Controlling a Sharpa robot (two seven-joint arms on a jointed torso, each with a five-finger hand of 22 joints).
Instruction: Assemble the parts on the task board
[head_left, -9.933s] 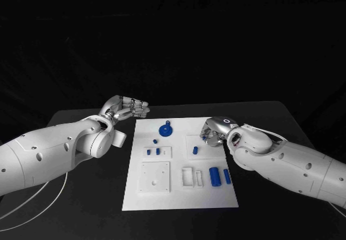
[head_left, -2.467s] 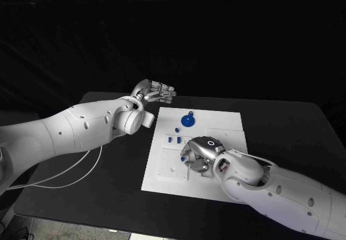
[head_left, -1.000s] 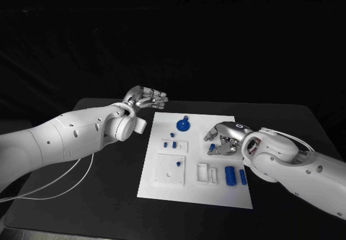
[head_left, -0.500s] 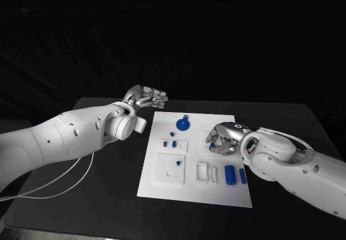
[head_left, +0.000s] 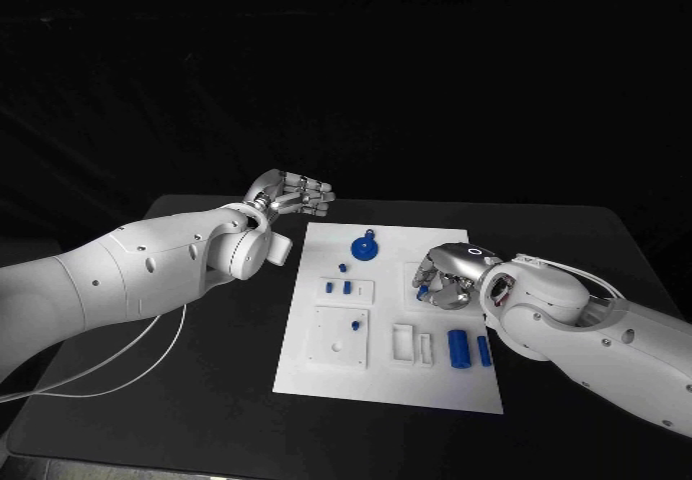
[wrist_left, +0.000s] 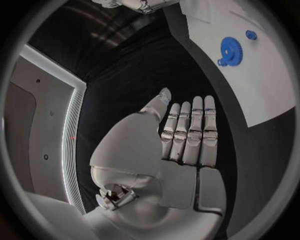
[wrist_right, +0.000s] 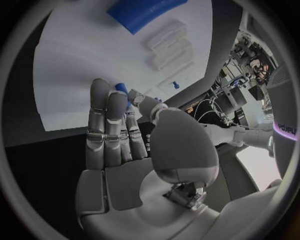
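The white task board (head_left: 378, 375) lies in the middle of the black table. On it I see a blue gear (head_left: 365, 247), a small blue peg (head_left: 343, 268), two small blue pieces (head_left: 340, 289) and two blue cylinders (head_left: 470, 350). My right hand (head_left: 444, 276) is over the board's right middle and pinches a small blue part (wrist_right: 122, 90) between thumb and fingertips. My left hand (head_left: 294, 194) hovers off the board's far left corner with straight fingers, holding nothing. The left wrist view shows the gear (wrist_left: 231, 49) well beyond that hand (wrist_left: 181, 140).
A square white plate (head_left: 342, 337) and two white slotted blocks (head_left: 415, 345) stand on the board's near half. A white cable (head_left: 137, 365) lies on the table under my left arm. Bare black table surrounds the board on all sides.
The right hand's fingers have closed round the small blue part on the board's right side. The left arm has stayed still.
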